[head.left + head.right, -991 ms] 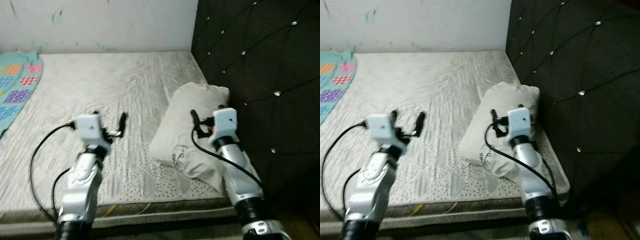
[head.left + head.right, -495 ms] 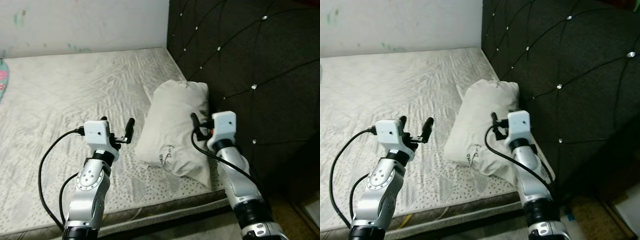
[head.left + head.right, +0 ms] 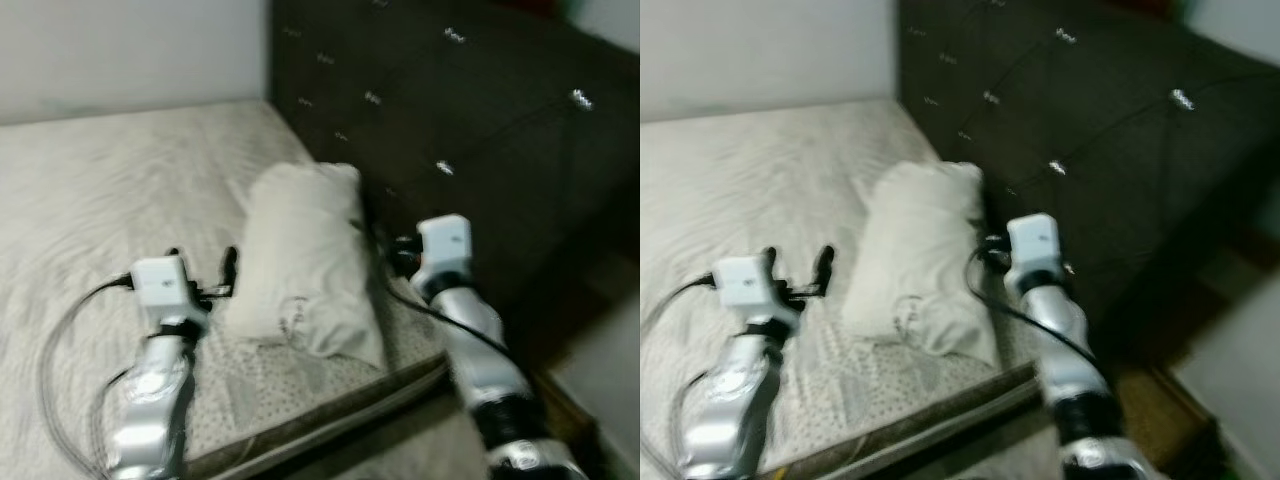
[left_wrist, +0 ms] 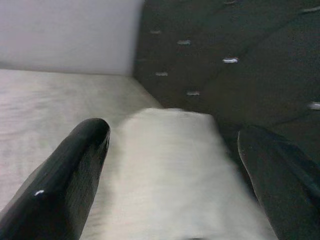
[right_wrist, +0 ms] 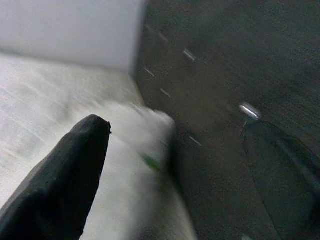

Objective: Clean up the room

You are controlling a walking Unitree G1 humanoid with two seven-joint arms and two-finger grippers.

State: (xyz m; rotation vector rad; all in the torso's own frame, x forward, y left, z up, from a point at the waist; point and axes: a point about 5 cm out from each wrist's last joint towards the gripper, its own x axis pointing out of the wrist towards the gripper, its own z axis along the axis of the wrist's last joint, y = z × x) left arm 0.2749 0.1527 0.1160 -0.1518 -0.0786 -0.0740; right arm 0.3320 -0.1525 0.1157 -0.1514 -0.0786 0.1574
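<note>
Left gripper: the left gripper [image 3: 202,270] hangs over the mattress just beside the pillow, fingers spread, holding nothing.
Right gripper: the right gripper [image 5: 175,165] hangs on the pillow's other side, between pillow and headboard; its fingers are parted and hold nothing.
Pillow: the pillow [image 3: 300,255] lies at the mattress edge, its far end against the headboard. It is off-white, plump and creased, with small dark print near its near end.
Mattress: the mattress [image 3: 110,180] under the pillow is bare, pale and quilted.
Headboard: the headboard [image 3: 430,110] behind the pillow is dark, tufted, with shiny studs.
Progress: judged early; nothing is gripped, the pillow sits askew, and squaring it looks like the step left. The views are blurred.
</note>
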